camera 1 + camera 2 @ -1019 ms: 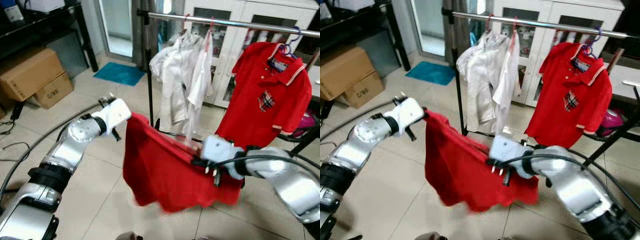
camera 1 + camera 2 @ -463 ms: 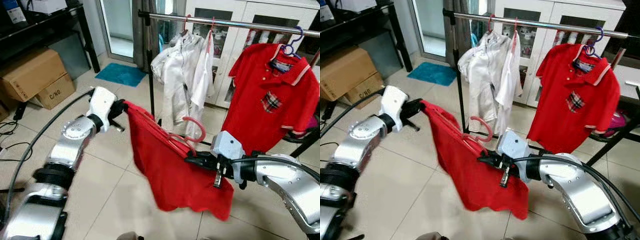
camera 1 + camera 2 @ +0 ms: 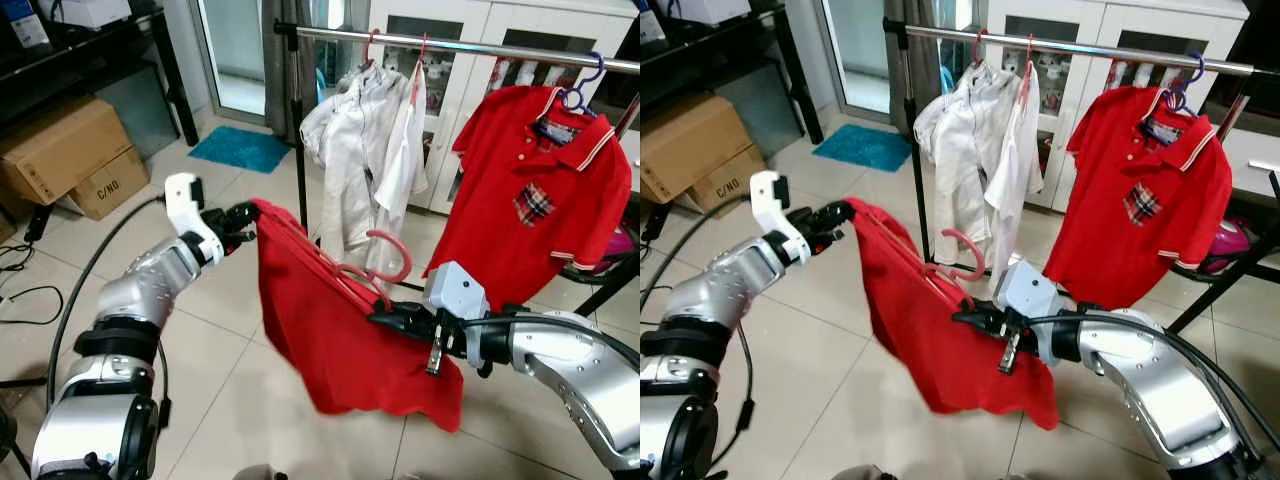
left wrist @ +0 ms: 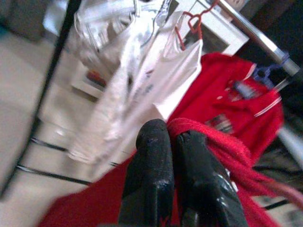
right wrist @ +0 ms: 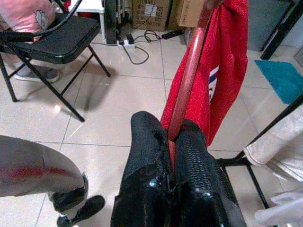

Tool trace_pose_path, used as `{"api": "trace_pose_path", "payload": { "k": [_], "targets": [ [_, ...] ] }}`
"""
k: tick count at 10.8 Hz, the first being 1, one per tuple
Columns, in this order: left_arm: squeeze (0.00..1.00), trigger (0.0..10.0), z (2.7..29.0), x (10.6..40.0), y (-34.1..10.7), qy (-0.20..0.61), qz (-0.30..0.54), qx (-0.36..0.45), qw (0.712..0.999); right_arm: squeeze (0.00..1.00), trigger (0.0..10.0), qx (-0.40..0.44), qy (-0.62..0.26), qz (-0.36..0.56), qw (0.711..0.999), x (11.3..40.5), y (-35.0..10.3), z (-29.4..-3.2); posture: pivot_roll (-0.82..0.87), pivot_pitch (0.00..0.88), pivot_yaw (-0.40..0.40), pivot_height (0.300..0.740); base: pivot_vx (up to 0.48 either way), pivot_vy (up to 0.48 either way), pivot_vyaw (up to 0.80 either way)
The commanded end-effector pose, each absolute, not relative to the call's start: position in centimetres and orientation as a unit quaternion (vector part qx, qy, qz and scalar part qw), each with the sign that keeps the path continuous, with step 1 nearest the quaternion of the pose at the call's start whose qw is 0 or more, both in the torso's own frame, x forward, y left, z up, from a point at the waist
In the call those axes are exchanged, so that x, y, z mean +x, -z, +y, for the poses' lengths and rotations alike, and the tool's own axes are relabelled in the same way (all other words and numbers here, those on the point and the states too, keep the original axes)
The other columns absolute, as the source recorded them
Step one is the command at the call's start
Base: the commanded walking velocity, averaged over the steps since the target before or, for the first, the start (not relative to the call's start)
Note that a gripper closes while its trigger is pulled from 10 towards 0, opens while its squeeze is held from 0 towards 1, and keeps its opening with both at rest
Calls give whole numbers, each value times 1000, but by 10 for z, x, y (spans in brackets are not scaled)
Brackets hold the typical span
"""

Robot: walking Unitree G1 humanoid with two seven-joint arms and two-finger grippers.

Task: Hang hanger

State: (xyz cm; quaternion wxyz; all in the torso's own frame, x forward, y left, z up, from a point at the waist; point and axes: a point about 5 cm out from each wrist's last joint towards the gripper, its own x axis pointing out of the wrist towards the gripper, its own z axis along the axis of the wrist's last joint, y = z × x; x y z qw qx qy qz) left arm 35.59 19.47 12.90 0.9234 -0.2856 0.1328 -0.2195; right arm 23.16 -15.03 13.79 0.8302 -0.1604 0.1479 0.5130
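- Currently: carry step. Pink plastic hanger (image 3: 372, 262) with red cloth shirt (image 3: 340, 330) draped on it sits well below the silver clothes rail (image 3: 470, 47).
- Right gripper (image 5: 174, 142): jaws clamped on the hanger bar.
- Left gripper (image 4: 171, 142): jaws together, pinching the shirt's corner.
- Next, by my reading: raise the hook above the rail, into the gap between the white garments (image 3: 365, 150) and the hung red polo shirt (image 3: 535, 190).

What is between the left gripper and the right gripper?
In the left eye view, the red shirt on its pink hanger spans from left gripper to right gripper.

2 red shirts (image 3: 340, 340), 2 white shirts (image 3: 365, 150), 2 boxes (image 3: 60, 145).
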Motion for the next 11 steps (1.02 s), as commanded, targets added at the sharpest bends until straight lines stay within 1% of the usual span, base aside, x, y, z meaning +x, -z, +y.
{"api": "trace_pose_path", "payload": {
  "k": [1, 3, 4, 5, 6, 7, 8, 9, 10, 11],
  "targets": [
    [0, 0, 264, 362, -180, 89, 8, -324, 942, 0, 0, -155, -506, 233, 816, 218, -114, -172, -48, 0, 66, 740, 0, 0, 0],
    [0, 0, 267, 361, -178, 69, 10, -405, 912, 0, 0, -153, -481, 189, 842, 230, -121, -169, -48, 0, 66, 740, 0, 0, 0],
    [0, 0, 269, 360, -175, 59, 13, -416, 907, 0, 0, -139, -475, 167, 853, 234, -126, -167, -43, 0, 64, 740, 0, 0, 0],
    [0, 0, 271, 357, -168, 45, 32, -392, 919, 0, 0, -114, -466, 133, 867, 238, -135, -163, -38, 0, 62, 740, 0, 0, 0],
    [0, 0, 268, 354, -161, 42, 51, -388, 919, 0, 0, -91, -455, 103, 880, 244, -145, -161, -37, 0, 64, 740, 0, 0, 0],
    [0, 0, 266, 351, -154, 39, 79, -334, 939, 0, 0, -99, -452, 102, 880, 245, -145, -161, -37, 0, 64, 740, 0, 0, 0],
    [0, 0, 263, 349, -149, 48, 103, -212, 971, 0, 0, -123, -455, 112, 875, 245, -143, -161, -36, 0, 64, 740, 0, 0, 0],
    [0, 0, 250, 350, -154, 92, 105, -19, 990, 0, 0, -197, -468, 178, 843, 241, -131, -163, -41, 0, 66, 740, 0, 0, 0],
    [0, 0, 236, 353, -169, 130, 73, 110, 983, 0, 0, -252, -471, 220, 816, 241, -122, -167, -44, 0, 68, 740, 0, 0, 0],
    [0, 0, 219, 356, -181, 172, 55, 160, 970, 0, 0, -298, -465, 246, 796, 248, -114, -169, -52, 0, 76, 740, 0, 0, 0]
  ]
}}
